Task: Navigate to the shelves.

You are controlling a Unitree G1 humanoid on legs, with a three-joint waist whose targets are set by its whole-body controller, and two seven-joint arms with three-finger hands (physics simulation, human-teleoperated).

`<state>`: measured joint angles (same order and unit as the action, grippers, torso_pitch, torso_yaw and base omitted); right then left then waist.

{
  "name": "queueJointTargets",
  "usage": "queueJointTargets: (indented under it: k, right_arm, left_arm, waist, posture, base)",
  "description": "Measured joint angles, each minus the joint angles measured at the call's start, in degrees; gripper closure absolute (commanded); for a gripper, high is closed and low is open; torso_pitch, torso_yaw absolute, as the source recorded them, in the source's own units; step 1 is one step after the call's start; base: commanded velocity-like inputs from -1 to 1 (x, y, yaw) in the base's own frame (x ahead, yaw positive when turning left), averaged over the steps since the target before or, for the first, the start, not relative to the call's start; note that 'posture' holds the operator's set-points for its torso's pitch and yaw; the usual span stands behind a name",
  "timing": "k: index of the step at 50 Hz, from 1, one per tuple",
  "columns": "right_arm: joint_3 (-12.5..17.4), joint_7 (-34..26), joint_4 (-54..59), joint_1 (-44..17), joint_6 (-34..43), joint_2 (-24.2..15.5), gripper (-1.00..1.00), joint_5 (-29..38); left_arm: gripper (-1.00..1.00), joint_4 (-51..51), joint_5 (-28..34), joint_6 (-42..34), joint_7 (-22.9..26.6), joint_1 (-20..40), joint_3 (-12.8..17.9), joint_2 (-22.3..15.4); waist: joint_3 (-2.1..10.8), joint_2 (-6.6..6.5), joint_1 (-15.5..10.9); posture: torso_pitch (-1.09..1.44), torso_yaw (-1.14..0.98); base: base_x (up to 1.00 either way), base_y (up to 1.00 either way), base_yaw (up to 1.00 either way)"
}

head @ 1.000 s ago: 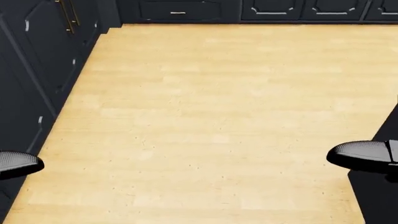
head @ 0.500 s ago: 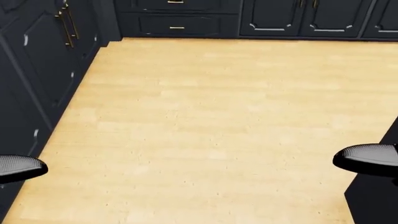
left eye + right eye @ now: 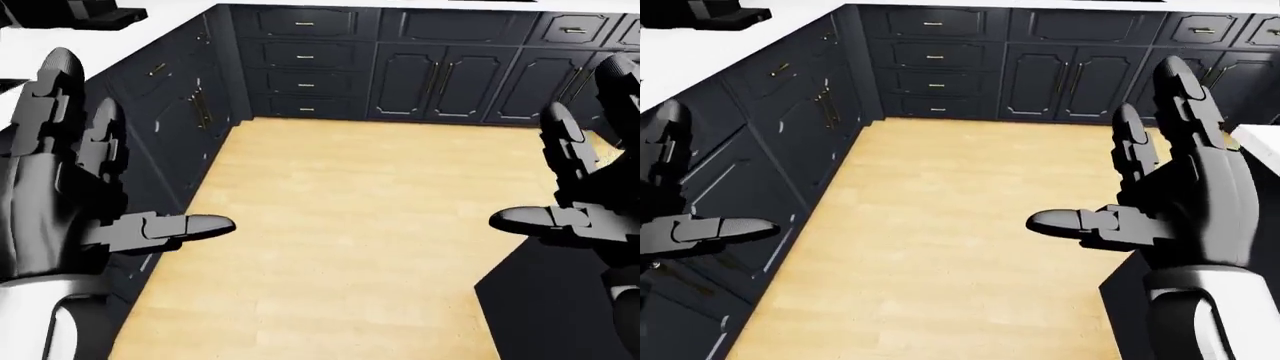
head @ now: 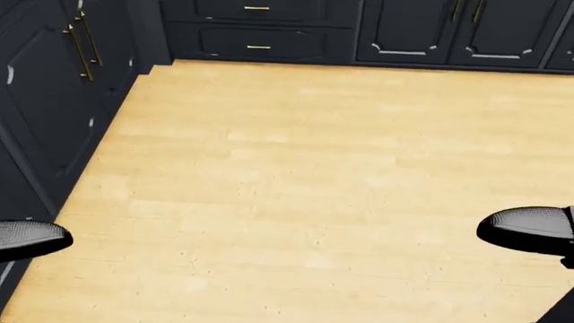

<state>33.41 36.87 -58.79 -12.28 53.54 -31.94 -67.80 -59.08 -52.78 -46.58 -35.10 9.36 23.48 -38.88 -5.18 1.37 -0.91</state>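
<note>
You face a pale wooden plank floor [image 3: 340, 225] hemmed by dark navy panelled cabinets with brass handles [image 3: 440, 79] along the top of the left-eye view, and a matching cabinet run [image 3: 790, 127] down the left under a white countertop [image 3: 700, 52]; a dark cabinet block [image 3: 540, 307] sits lower right

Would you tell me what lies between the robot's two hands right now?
Only bare wood floor shows between the left hand and the right hand, clearest in the left-eye view. Dark cabinets stand beyond it, at the view's top.
</note>
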Motion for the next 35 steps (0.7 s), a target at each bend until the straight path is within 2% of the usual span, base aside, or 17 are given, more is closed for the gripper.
queueJointTargets:
  k: [1,4,10,12,13,14,15,18,21,24,26,27,28,29,30,32,35]
  right_arm:
    - [0.1,0.2,0.3,0.7,0.4,0.1,-1.00,0.1]
    - [-0.1,0.4,0.2,0.4,0.5,-0.3,-1.00,0.6]
    - [0.7,0.4,-1.0,-0.1,-0.8,-0.7,-1.00,0.5]
    - [0.8,0.5,-0.6,-0.2,-0.8,-0.9,-1.00,0.3]
    - [0.8,0.6,-0.4,-0.2,-0.7,-0.6,-1.00,0.2]
    - [0.1,0.6,-0.2,0.1,-0.4,0.0,-1.00,0.0]
    - [-0.5,0.6,0.0,0.3,0.1,0.0,-1.00,-0.3]
    - [-0.4,0.3,-0.2,0.3,0.8,-0.3,-1.00,-0.8]
    - [0.5,0.3,-0.8,-0.3,0.0,-0.6,-1.00,-0.4]
    - [0.5,0.2,-1.0,-0.7,-0.6,-0.6,-1.00,0.1]
    - [0.3,0.2,-0.7,-0.9,-0.5,-0.7,-1.00,-0.1]
    - [0.3,0.3,-0.4,-0.9,-0.5,-0.8,-1.00,-0.2]
    - [0.1,0.4,0.2,-0.7,-0.2,-0.5,-1.00,-0.2]
    - [-0.1,0.6,0.9,-0.2,0.3,-0.3,-1.00,-0.1]
    - [0.0,0.8,1.2,0.1,0.7,-0.3,-1.00,0.0]
    - [0.1,0.9,1.0,-0.3,0.9,-0.6,-1.00,0.1]
    - [0.7,0.8,-0.5,-0.7,-0.1,-0.9,-1.00,0.1]
  left_arm:
    - [-1.00,0.1,-0.1,-0.3,0.3,-0.4,-0.7,0.1]
    - [-1.00,0.1,0.0,-0.4,0.8,-0.7,-0.8,-0.3]
    - [-1.00,-0.9,1.0,1.0,0.8,0.2,0.5,-0.4]
    - [-1.00,-0.7,0.8,1.1,0.8,0.2,0.3,-0.7]
    - [-1.00,-0.5,0.8,1.0,0.8,0.1,0.3,-0.7]
    - [-1.00,0.1,0.8,0.8,0.7,-0.3,0.1,-0.2]
    - [-1.00,0.7,0.8,0.2,0.6,-0.7,-0.2,0.1]
    - [-1.00,0.9,1.1,-0.9,0.6,-0.4,-0.5,0.1]
    - [-1.00,-0.4,0.8,-0.2,0.4,0.4,0.4,-0.7]
    - [-1.00,-0.8,1.1,0.4,0.4,0.7,0.6,-0.6]
    - [-1.00,-0.4,1.6,0.2,0.7,1.0,0.4,-0.1]
    - [-1.00,-0.2,1.9,-0.1,0.9,1.3,0.1,0.3]
    - [-1.00,0.1,1.8,-0.6,1.1,1.2,-0.7,1.1]
    - [-1.00,0.3,1.5,-1.3,1.2,1.0,-1.5,1.2]
    - [-1.00,0.3,1.2,-1.9,1.4,0.9,-1.9,1.1]
    - [-1.00,0.1,1.1,-2.2,1.7,0.8,-1.5,0.8]
    - [-1.00,-0.7,1.7,-1.2,1.6,0.9,-0.4,0.7]
  waist:
    - [-0.60,0.53,0.5]
    - [1.05,1.10,1.2]
    - [2.26,-1.06,2.7]
    - [2.44,-2.51,2.5]
    - [2.10,-3.18,2.0]
    - [0.83,-2.55,1.5]
    - [-0.20,-2.89,1.1]
    - [1.15,-3.92,0.4]
    - [2.40,-3.34,-0.3]
    - [2.75,-2.17,-1.4]
    - [2.95,-0.70,-1.2]
    - [2.64,0.54,-0.5]
    - [1.27,0.06,-0.2]
    - [-0.04,0.43,0.0]
    - [-0.18,1.01,0.4]
    - [1.10,1.48,0.8]
    - [2.24,0.62,1.4]
  posture:
    - [0.00,0.00]
    - [0.00,0.00]
    - [0.00,0.00]
    - [0.00,0.00]
    - [0.00,0.00]
    - [0.00,0.00]
    - [0.00,0.00]
    - [0.00,0.00]
    - [0.00,0.00]
    - [0.00,0.00]
    - [0.00,0.00]
    - [0.00,0.00]
    - [0.00,0.00]
    - [0.00,0.00]
    - [0.00,0.00]
    - [0.00,0.00]
    - [0.00,0.00]
  base:
    - [0.65,-0.08,0.00]
    - [0.66,-0.07,0.00]
    - [0.65,-0.07,0.00]
    - [0.65,-0.07,0.00]
    - [0.65,-0.08,0.00]
    - [0.65,-0.07,0.00]
    - [0.65,-0.06,0.00]
    - [0.66,-0.07,0.00]
    - [0.65,-0.07,0.00]
    - [0.65,-0.07,0.00]
    - [0.66,-0.08,0.00]
    - [0.66,-0.07,0.00]
    - [0.66,-0.08,0.00]
    - [0.66,-0.08,0.00]
    - [0.66,-0.06,0.00]
    - [0.65,-0.08,0.00]
    - [0.65,-0.07,0.00]
